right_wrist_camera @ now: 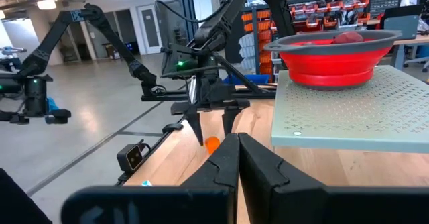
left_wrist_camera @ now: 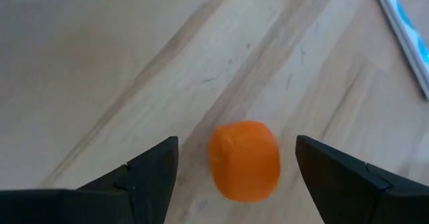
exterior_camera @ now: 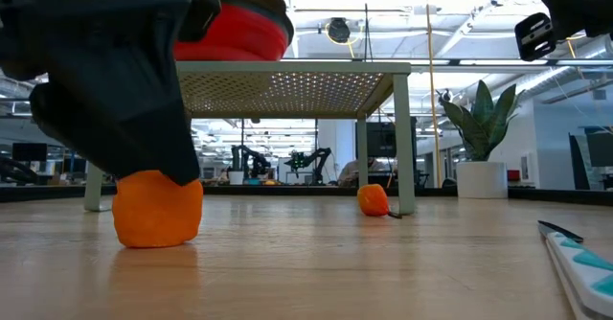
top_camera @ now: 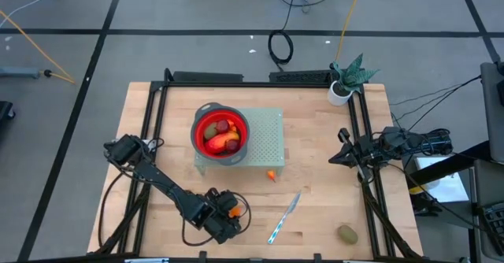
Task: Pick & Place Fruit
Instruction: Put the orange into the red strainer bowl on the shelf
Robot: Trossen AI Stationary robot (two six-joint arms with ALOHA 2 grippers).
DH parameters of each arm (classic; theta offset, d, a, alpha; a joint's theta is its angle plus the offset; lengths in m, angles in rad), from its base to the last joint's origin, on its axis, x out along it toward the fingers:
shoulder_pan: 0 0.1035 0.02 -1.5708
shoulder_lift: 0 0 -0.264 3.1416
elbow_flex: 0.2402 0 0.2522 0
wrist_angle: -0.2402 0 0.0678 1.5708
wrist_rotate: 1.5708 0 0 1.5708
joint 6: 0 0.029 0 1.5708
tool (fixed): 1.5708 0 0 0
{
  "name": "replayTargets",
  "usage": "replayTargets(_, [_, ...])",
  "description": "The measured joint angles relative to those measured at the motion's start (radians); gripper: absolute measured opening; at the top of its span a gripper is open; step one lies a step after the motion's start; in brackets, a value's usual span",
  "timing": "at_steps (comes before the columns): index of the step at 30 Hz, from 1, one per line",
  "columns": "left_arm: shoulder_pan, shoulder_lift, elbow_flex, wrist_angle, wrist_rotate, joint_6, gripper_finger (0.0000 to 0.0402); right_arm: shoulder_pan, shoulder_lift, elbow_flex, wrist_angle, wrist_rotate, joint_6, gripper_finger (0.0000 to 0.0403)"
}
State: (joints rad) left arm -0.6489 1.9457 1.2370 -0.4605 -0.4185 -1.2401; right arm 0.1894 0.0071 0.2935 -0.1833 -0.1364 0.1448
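An orange fruit (left_wrist_camera: 244, 160) sits on the bare wood near the table's front edge, resting on its underside (exterior_camera: 158, 234). My left gripper (left_wrist_camera: 236, 140) slants down over it, open, one finger on either side with a gap to each. It shows in the high view (top_camera: 233, 212) too. A red bowl (top_camera: 221, 133) holding several fruits stands on a green perforated stand (top_camera: 264, 141). A small orange fruit (top_camera: 272, 175) lies by the stand's front leg. An olive-brown fruit (top_camera: 347, 234) lies at the front right. My right gripper (right_wrist_camera: 238, 158) waits shut at the table's right side (top_camera: 339, 154).
A silver-and-blue knife (top_camera: 285, 217) lies on the wood just right of my left gripper. A potted plant (top_camera: 346, 80) stands at the far right corner. Black rails (top_camera: 153, 113) run along the table's left, far and right sides.
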Motion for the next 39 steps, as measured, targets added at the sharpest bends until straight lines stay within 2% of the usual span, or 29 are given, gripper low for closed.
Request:
replayTargets(27, [0.004, 0.062, -0.018, 0.062, 0.019, 0.008, 0.0288, 0.0, 0.0, 0.001, 0.007, 0.0, -0.007, 0.0004])
replayTargets(30, [0.0, 0.062, -0.018, 0.057, 0.021, 0.029, 0.0261, 0.0, 0.0, 0.001, 0.007, 0.0, -0.007, 0.0004])
replayTargets(36, [-0.003, 0.059, -0.019, 0.044, 0.037, 0.02, 0.0176, 0.0, 0.0, 0.001, 0.007, 0.0, -0.007, 0.0004])
replayTargets(39, [-0.004, 0.035, -0.019, 0.049, 0.092, -0.014, 0.0133, 0.0, 0.0, 0.001, 0.007, 0.0, -0.007, 0.0004])
